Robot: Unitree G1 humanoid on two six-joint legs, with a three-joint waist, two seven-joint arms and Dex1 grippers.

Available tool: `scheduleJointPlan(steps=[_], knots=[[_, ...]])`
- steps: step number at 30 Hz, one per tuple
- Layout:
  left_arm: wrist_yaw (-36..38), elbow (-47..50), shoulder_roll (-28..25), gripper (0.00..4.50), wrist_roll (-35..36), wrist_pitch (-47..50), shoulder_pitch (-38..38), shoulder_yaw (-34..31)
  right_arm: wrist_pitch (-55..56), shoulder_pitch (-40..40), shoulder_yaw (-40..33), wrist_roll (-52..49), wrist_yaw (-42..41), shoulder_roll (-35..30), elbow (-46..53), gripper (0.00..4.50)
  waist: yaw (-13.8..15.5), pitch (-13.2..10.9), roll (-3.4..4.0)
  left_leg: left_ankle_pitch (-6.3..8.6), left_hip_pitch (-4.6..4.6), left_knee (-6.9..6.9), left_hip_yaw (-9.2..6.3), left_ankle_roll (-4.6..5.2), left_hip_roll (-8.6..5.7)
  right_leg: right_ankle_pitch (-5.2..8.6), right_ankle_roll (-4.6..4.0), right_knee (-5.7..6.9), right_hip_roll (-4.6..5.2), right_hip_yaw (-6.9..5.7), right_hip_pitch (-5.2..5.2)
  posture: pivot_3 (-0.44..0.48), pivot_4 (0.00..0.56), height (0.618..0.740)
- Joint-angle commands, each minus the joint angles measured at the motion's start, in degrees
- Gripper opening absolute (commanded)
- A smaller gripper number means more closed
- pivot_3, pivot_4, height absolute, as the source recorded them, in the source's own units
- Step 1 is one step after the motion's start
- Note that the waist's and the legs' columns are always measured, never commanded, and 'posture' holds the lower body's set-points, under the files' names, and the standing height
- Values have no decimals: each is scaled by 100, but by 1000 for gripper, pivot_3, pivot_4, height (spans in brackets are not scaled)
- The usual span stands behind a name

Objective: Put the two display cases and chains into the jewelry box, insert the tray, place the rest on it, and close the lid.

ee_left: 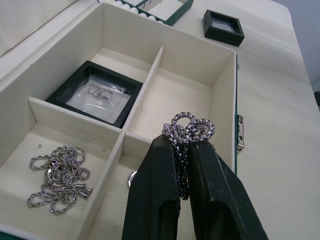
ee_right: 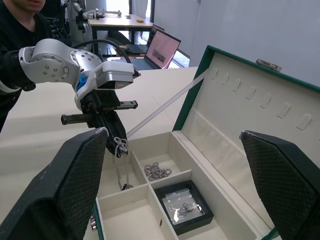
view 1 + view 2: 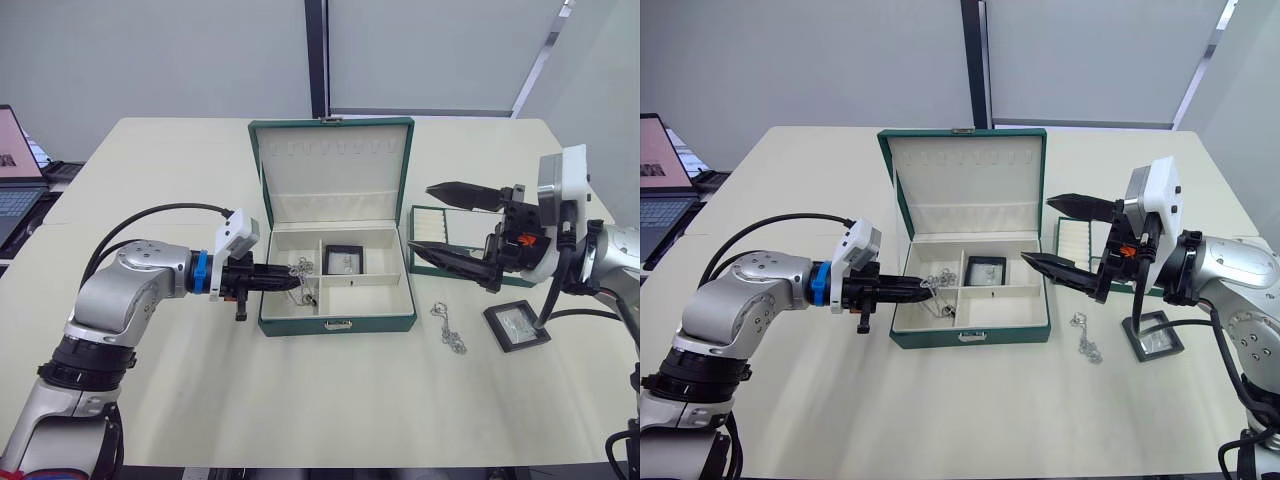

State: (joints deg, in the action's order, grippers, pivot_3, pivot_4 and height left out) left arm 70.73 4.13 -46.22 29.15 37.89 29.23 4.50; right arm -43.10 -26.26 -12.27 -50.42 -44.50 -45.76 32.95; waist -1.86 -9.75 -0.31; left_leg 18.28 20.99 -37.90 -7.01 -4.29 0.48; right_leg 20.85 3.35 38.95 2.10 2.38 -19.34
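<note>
Over the near left compartment of the box, my left gripper (image 1: 184,165) has its two black fingers pressed together on a thin silver chain (image 1: 187,131), which is bunched above the fingertips and hangs down into the compartment in the right wrist view. I see a second loose heap of silver chain (image 1: 57,177) lying in the far left compartment. In the compartment to its right lies one small square black-framed display case (image 3: 345,260), flat, its clear window up. All of this sits in the large dark green jewelry box (image 3: 338,322) with cream lining, which stands in the middle of the pale table (image 3: 200,400) with its metal clasp facing me. Its hinged green lid (image 3: 332,170) stands open and upright at the far side, showing a row of small hooks and a pocket.

To the right of the box I hold my right gripper (image 3: 455,227) above the table with its fingers spread wide, nothing between them. Beyond it, beside the box's right wall, rests the shallow green-rimmed tray (image 3: 428,222) with cream ring rolls. Near the box's near right corner a third silver chain (image 3: 449,326) lies strung out on the table, and just right of it is the second black-framed display case (image 3: 516,326). An open laptop (image 3: 15,165) sits at the far left edge.
</note>
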Motion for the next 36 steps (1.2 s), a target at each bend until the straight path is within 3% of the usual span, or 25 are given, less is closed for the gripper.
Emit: scheduleJointPlan(steps=[1,17,31,36], knots=[[52,43,-34,26,-111,-201,-69,19,95,-81,-122,-52,8,-79,71,4500,0,0,0,0,0,0,0,0,0,0,0,0,0,0,0,0,150,740],[28,-33,46,26,-249,-364,-149,38,65,-87,-107,-113,-92,-162,88,4500,0,0,0,0,0,0,1,0,0,0,0,0,0,0,0,0,150,740],[29,-39,87,4319,-197,-318,-117,4,-29,54,-109,-411,-278,-392,234,4500,1,0,0,0,0,-1,1,1,0,0,0,1,0,-1,1,0,150,740],[64,149,193,4470,244,17,-29,-200,-19,27,-107,-412,-289,-382,192,4500,1,0,0,0,0,-1,1,0,0,0,0,1,0,-1,2,0,150,740]])
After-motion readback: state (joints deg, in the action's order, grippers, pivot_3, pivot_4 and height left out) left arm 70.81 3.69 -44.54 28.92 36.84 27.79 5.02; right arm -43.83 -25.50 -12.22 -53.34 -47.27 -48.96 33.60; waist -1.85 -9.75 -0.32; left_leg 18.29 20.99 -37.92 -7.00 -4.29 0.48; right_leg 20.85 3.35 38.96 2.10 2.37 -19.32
